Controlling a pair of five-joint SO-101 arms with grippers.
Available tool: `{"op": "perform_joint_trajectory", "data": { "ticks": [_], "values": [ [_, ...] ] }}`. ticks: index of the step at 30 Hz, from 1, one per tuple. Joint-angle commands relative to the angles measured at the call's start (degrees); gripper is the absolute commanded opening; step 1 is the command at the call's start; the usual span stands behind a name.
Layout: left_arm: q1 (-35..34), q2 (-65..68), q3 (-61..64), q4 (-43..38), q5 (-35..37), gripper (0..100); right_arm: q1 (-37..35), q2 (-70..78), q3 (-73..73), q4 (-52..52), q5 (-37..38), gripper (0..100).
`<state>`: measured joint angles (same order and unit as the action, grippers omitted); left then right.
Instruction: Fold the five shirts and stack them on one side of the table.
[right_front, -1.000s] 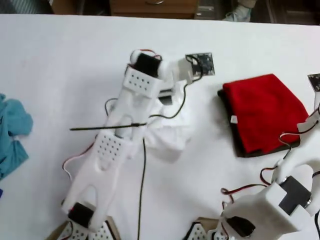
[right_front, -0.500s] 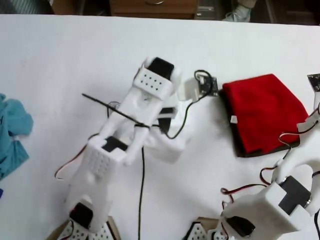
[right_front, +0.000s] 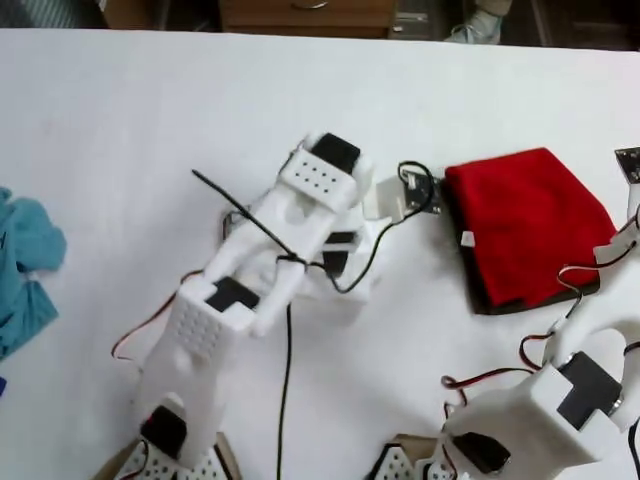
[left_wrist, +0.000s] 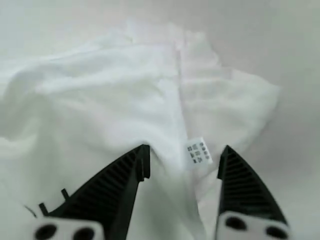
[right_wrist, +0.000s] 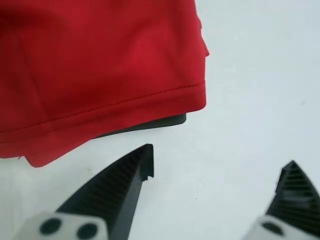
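Centrally, left claw (left_wrist: 185, 150) agape over crumpled white shirt (left_wrist: 125, 90)

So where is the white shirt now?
The white shirt lies mid-table in the high view, under the left arm, beside the folded red shirt; the open left gripper straddles it.

left hand (left_wrist: 186, 150) spread wide | over crumpled white shirt (left_wrist: 115, 95) | tag (left_wrist: 198, 152) in gap | contact unclear
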<state>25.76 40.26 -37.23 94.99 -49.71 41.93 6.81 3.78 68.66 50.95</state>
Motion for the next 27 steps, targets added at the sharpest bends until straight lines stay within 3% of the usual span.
{"op": "perform_joint_trajectory", "data": {
  "ticks": [1,2,18,27],
  "values": [
    [0.5,-4.4,0.0,0.9,0.4,7,0.3,-0.3,-2.5,0.3,0.1,38.7],
    [0.5,-4.2,0.0,0.9,0.4,2,0.2,-0.3,-2.4,0.3,0.0,38.7],
    [5.1,-9.9,-0.1,6.6,0.5,2,0.2,-0.3,-2.5,0.3,-0.2,38.7],
    [4.1,-15.9,15.3,4.0,0.1,2,0.0,-0.2,-4.0,0.3,-0.3,38.7]
  ]
}}
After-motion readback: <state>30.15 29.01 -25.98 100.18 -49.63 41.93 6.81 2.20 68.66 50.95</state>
